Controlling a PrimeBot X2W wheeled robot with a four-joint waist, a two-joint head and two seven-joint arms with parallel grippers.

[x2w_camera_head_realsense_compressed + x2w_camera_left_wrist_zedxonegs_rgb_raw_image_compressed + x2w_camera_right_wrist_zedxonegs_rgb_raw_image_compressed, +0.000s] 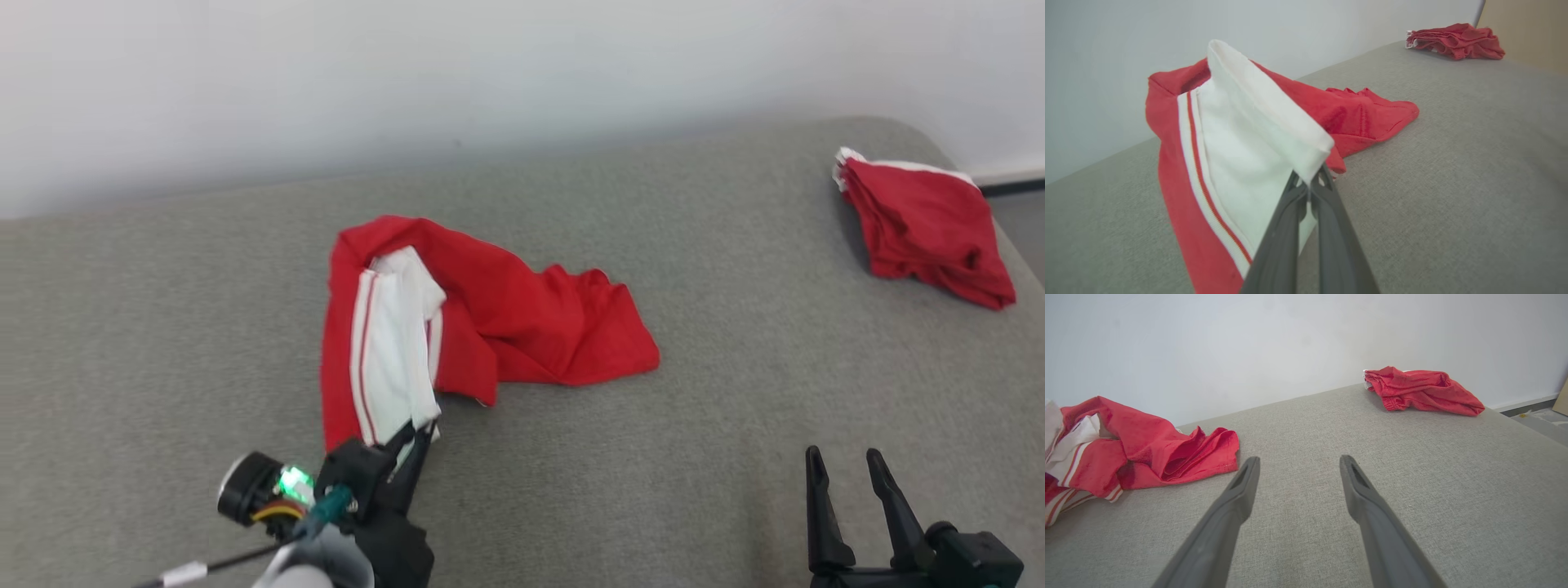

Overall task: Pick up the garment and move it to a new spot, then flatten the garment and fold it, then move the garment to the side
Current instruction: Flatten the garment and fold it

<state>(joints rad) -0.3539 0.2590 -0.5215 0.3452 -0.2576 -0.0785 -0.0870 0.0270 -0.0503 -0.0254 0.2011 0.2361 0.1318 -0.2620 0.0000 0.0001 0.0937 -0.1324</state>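
While I watch through the head camera, the red-and-white garment [490,327] lies crumpled near the middle of a grey woven surface [735,425] that looks padded and rounds off at its far right corner. My left gripper [412,441] sits at the garment's near edge, jaws closed on a corner of the white panel [1241,143]. That corner is raised, while the red part rests on the grey cloth. My right gripper [853,465] hangs well to the right of the garment, jaws spread apart over bare surface. Beyond the garment, a plain pale wall [490,73] runs along the surface's far edge. Far to the garment's right, by the rounded corner, a second red bundle [927,224] lies bunched. Past it I see a dark skirting strip [1012,186], a bit of floor [1535,416] and a tan panel [1523,32].
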